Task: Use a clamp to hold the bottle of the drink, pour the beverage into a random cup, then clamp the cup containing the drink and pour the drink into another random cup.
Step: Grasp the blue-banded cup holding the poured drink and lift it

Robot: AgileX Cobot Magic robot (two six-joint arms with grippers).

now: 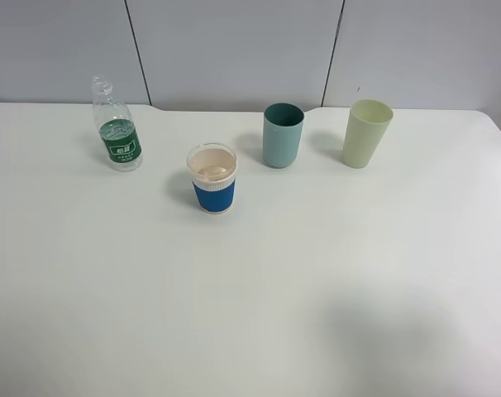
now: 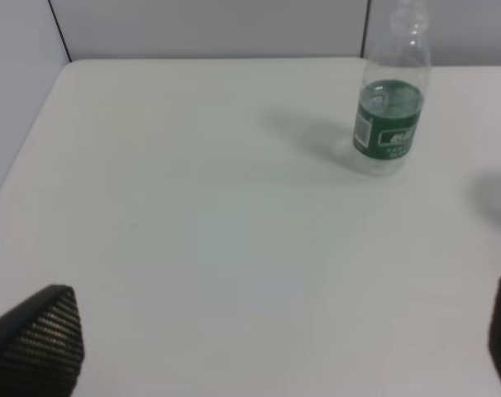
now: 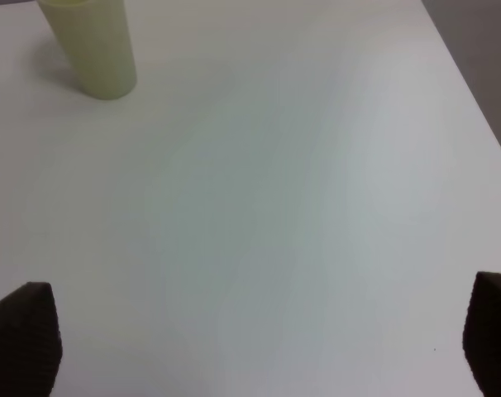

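Note:
A clear plastic bottle (image 1: 116,126) with a green label stands upright at the back left of the white table; it also shows in the left wrist view (image 2: 389,107). A white cup with a blue sleeve (image 1: 212,179) stands right of it. A teal cup (image 1: 283,135) and a pale green cup (image 1: 366,132) stand farther right; the pale green cup shows in the right wrist view (image 3: 92,45). My left gripper (image 2: 275,347) is open and empty, well short of the bottle. My right gripper (image 3: 259,347) is open and empty. Neither arm shows in the exterior view.
The white table (image 1: 250,314) ends at a grey panelled wall (image 1: 234,50) behind the cups. Its right edge (image 3: 474,91) shows in the right wrist view, its left edge (image 2: 23,141) in the left wrist view.

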